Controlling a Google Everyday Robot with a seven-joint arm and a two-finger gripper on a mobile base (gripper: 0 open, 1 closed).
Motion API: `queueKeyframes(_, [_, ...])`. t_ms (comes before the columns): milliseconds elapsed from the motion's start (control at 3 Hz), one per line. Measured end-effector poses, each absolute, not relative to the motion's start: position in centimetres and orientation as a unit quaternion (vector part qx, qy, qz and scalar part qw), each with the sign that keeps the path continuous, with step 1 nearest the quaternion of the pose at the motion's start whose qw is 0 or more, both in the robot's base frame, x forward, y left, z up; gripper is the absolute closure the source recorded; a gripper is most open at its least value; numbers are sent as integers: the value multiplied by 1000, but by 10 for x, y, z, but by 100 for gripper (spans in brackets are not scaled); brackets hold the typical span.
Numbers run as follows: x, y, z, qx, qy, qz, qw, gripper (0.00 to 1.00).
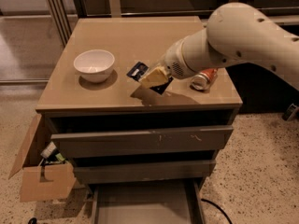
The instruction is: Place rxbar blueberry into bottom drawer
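Observation:
The rxbar blueberry [138, 71] is a dark navy bar with white text, lifted just above the cabinet top, its left end sticking out past the fingers. My gripper [152, 77] is shut on the bar, with yellowish fingers [154, 76] around its right part, and casts a shadow on the top below. The bottom drawer [145, 203] is pulled open at the foot of the cabinet, showing a flat grey floor. The two upper drawers are closed.
A white bowl [94, 65] stands on the left of the cabinet top [121, 36]. An orange-red soda can [204, 79] lies on its side at the right, partly behind my arm. An open cardboard box [43, 174] sits on the floor at the left.

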State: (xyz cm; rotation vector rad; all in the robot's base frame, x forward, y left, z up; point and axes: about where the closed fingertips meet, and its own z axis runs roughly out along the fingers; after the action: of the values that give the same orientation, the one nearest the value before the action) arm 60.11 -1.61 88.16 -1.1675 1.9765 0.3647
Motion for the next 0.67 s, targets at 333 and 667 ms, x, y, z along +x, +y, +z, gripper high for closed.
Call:
queueKeyframes(333, [566, -26, 897, -463, 768, 142, 419, 100])
queueKeyframes(667, [527, -47, 879, -450, 771, 151, 425, 100])
